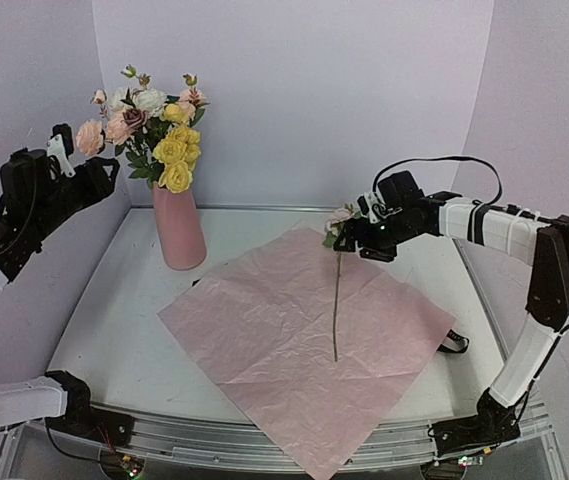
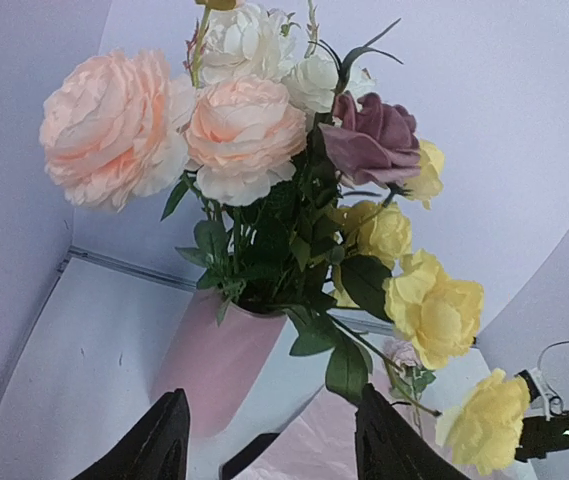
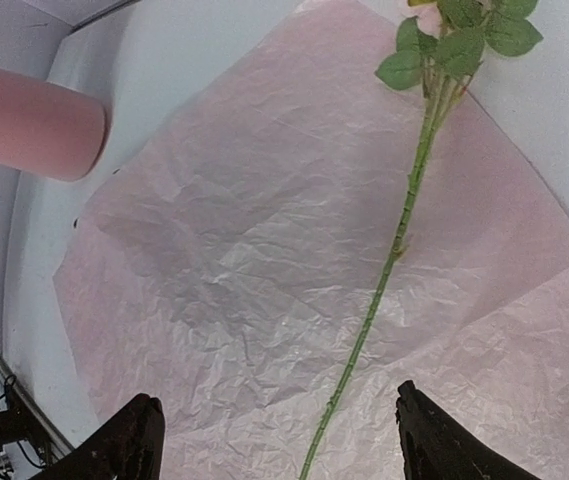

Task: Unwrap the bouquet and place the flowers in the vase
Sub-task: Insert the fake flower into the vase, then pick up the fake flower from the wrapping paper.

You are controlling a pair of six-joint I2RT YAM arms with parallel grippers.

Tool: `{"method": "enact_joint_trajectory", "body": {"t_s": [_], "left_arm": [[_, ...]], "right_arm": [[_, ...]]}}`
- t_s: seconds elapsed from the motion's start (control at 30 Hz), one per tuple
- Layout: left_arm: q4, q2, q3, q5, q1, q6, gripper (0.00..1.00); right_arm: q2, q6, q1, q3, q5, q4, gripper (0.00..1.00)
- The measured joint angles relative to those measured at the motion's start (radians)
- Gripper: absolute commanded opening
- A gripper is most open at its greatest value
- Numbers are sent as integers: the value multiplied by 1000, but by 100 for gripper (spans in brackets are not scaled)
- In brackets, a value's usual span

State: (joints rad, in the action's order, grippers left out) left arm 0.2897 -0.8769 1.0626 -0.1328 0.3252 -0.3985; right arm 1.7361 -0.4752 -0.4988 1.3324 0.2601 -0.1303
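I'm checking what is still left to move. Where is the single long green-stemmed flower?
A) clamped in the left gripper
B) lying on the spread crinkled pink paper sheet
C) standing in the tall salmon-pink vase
B: the long green-stemmed flower lies flat along the crinkled pink paper sheet, well apart from the tall salmon-pink vase.

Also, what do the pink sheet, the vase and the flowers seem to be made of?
The pink sheet looks like thin matte tissue paper: fine crinkles and creases all over. The vase looks like matte ceramic, possibly plastic: smooth, without glare. The flowers seem artificial, probably fabric petals on plastic stems: very regular petals, uniform green stems.
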Motion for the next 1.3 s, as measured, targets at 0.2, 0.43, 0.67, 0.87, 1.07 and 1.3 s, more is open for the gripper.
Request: {"method": "enact_joint_trajectory", "body": {"t_s": [0.2,0.43,0.67,0.87,1.07,1.3], "left_arm": [[94,137,-90,49,0,-135,64],[171,134,-160,111,0,-253,74],[197,83,-272,197,0,-352,78],[209,81,-326,241,0,-416,80],[209,71,-350,283,1,-457,80],[208,55,-353,300,2,-474,80]], "right_arm": [[75,-50,0,21,-67,-76,79],[162,-117,0,63,-158,-154,72],[238,-163,-9,151,-202,-212,66],[308,-200,-48,206,-220,-232,51],[387,-221,-74,262,-220,-250,44],[458,-242,-78,324,-224,-267,35]]}}
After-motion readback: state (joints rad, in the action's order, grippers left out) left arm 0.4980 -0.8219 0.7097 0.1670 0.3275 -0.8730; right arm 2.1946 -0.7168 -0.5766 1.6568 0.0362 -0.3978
